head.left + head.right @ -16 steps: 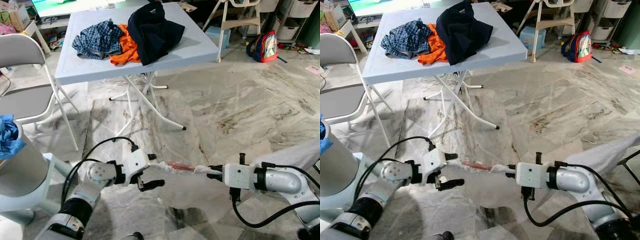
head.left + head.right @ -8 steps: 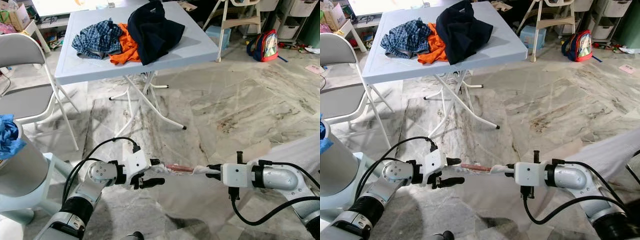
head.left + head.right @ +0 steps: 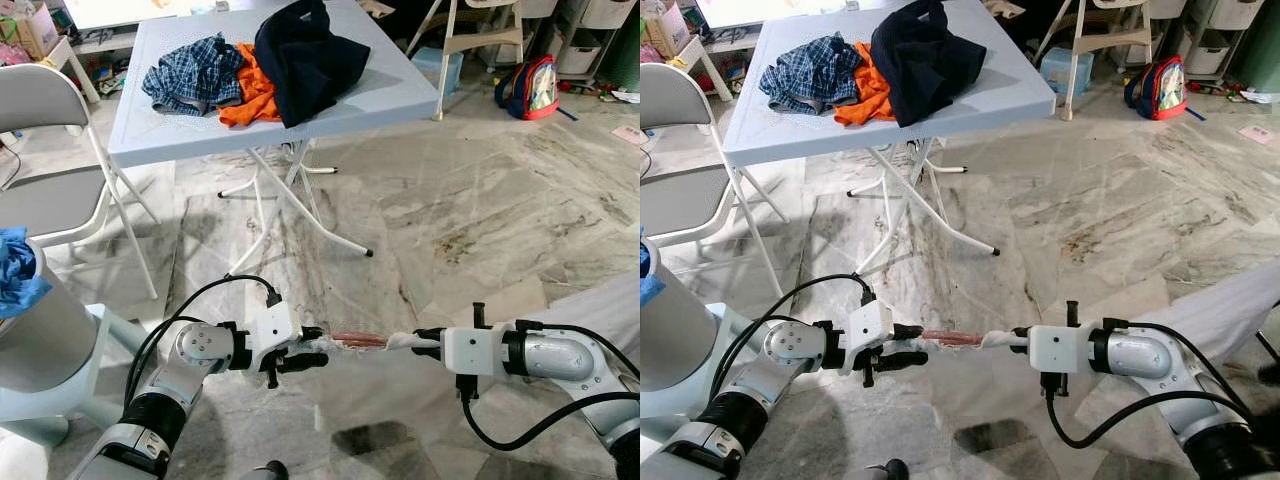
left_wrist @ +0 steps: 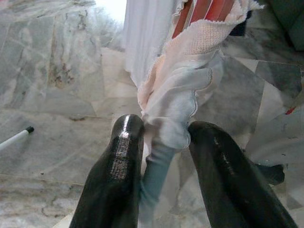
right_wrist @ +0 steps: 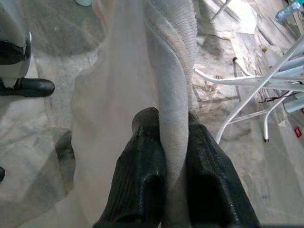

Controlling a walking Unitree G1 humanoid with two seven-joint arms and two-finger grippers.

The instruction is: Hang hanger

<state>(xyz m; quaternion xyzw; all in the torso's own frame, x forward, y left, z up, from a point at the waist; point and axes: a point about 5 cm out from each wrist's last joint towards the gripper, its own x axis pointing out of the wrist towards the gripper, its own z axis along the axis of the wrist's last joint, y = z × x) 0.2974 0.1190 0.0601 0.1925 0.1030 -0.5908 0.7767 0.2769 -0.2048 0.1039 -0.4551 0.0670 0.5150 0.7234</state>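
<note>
Left wrist view: the left gripper's fingers (image 4: 118, 161) sit either side of white garment (image 4: 178, 104).

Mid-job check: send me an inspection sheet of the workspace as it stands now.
Surface: marble floor, partly hidden by the garment under the arms.
Job's things: reddish hanger wrapped in a white garment, stretched level between both pincers.
Clutter: plaid, orange and dark clothes piled on the folding table.
Grippers: left pincer partly open around the garment's end; right pincer shut on the other end.
Cables: black cable loops over the left arm; another hangs under the right wrist.
Surroundings: grey folding chair, backpack.
</note>
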